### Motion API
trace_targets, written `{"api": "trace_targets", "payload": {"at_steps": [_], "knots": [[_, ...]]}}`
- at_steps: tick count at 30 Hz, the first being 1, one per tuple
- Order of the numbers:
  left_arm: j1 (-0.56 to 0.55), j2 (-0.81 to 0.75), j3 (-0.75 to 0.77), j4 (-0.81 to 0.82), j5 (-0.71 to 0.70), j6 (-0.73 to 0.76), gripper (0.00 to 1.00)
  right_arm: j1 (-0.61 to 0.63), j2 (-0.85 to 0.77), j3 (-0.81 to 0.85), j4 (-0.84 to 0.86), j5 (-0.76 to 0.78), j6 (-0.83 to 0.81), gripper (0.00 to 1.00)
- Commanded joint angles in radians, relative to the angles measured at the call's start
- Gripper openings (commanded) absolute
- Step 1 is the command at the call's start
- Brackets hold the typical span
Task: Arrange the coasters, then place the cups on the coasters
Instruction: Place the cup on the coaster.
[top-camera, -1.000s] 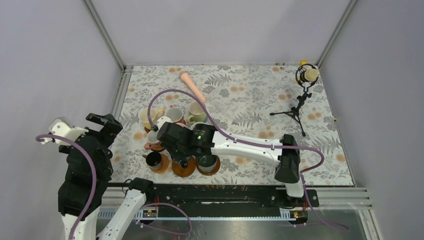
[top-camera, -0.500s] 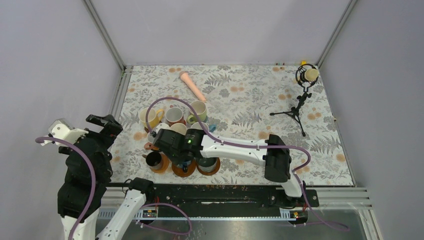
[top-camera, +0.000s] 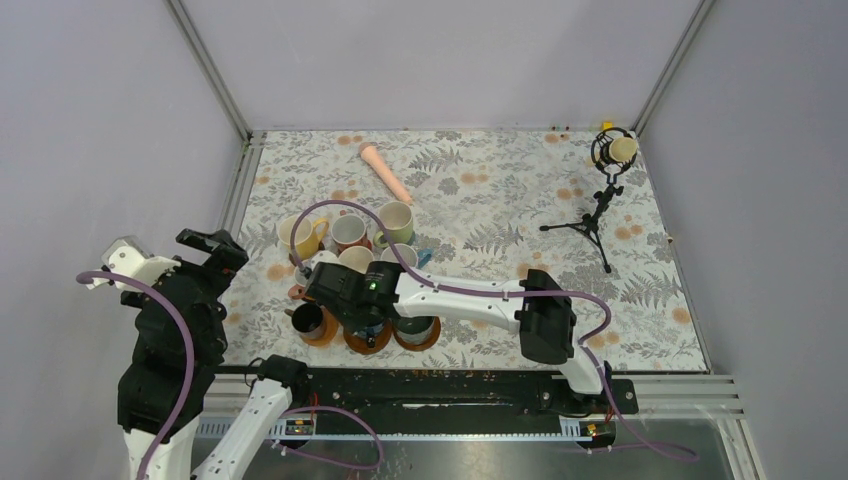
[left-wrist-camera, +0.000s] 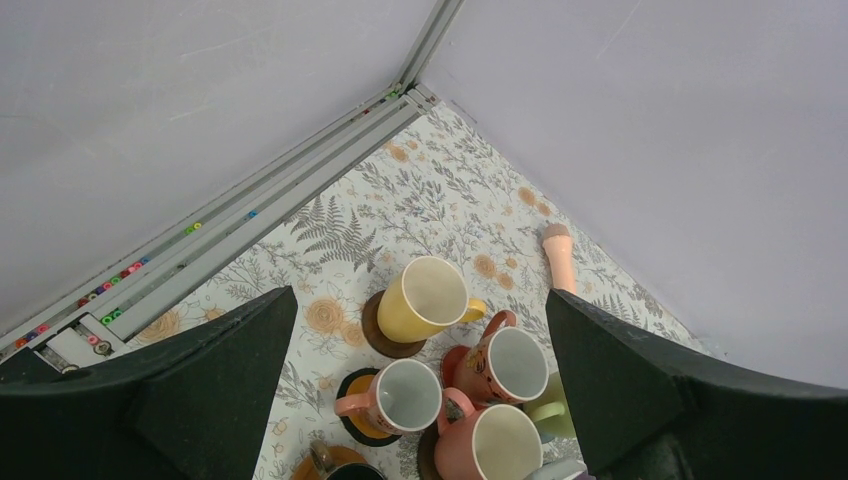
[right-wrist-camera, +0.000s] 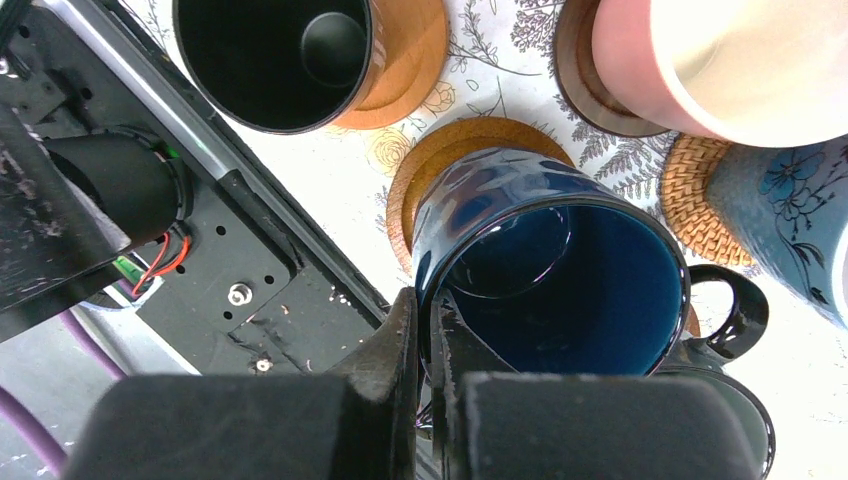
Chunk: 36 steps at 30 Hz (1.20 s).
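Observation:
My right gripper (right-wrist-camera: 425, 330) is shut on the rim of a navy cup (right-wrist-camera: 560, 270), which hangs tilted over an orange wood coaster (right-wrist-camera: 450, 160) at the front middle (top-camera: 367, 338). Whether the cup touches it I cannot tell. Beside it a black cup (right-wrist-camera: 280, 55) stands on another wood coaster (right-wrist-camera: 415, 50). A pink cup (right-wrist-camera: 720, 60) sits on a dark brown coaster (right-wrist-camera: 575, 60). A tan woven coaster (right-wrist-camera: 690, 200) carries a blue floral cup (right-wrist-camera: 790, 220). My left gripper (left-wrist-camera: 420, 300) is open, raised left of the table and of a yellow cup (left-wrist-camera: 430, 295).
A long pink tapered stick (top-camera: 385, 172) lies at the back. A black tripod microphone (top-camera: 600, 195) stands at the back right. The black base rail (right-wrist-camera: 230, 260) runs just in front of the front coasters. Walls close in the left (left-wrist-camera: 200, 120) and far sides.
My right arm has come down, holding the navy cup over the front middle coaster. The left arm has barely shifted.

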Motion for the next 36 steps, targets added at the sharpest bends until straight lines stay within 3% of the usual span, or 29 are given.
{"api": "trace_targets", "payload": {"at_steps": [1,18,36], "knots": [[-0.006,0.001,0.003,0.048,-0.023,0.019,0.99,0.011,0.003,0.051,0.037,0.015,0.006,0.0],[-0.011,0.001,-0.006,0.055,-0.018,0.014,0.99,0.012,0.04,0.071,0.013,-0.004,0.005,0.0],[-0.01,-0.01,-0.027,0.06,-0.024,0.014,0.99,0.027,0.15,0.243,-0.168,0.028,0.001,0.0]]}}
